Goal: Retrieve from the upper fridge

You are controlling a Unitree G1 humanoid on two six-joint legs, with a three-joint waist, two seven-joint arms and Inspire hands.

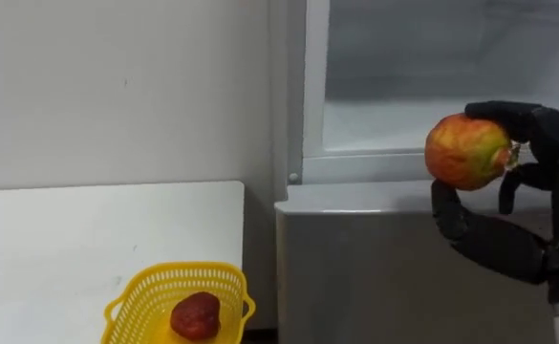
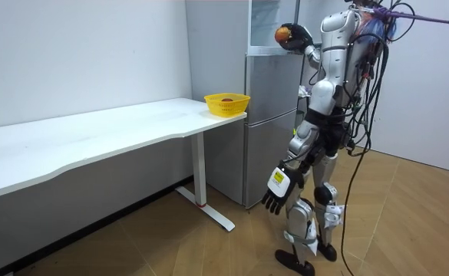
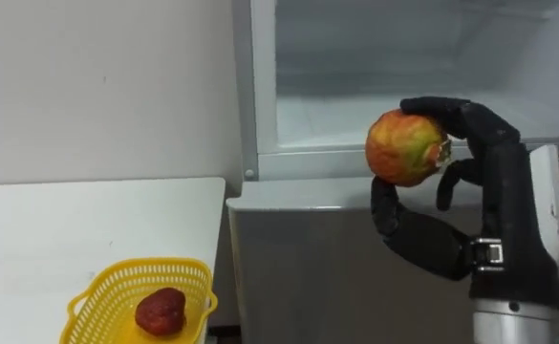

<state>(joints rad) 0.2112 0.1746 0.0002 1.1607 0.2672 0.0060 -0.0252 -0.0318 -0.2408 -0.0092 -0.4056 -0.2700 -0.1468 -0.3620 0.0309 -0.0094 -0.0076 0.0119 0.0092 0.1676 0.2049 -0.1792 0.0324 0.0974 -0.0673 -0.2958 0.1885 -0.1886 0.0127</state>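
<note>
Pomegranate [image 3: 408,146] sits in right hand [image 3: 499,186]; room view shows left hand [image 2: 274,198] hanging.

Plain off-white wall [image 2: 78,54] along the room view's left, another pale wall [image 2: 431,84] at its right. Long white surface [image 2: 94,134] against the off-white wall, on a white leg [image 2: 199,172] with a flat foot. Light wood-plank floor [image 2: 408,222], evenly lit.
</note>
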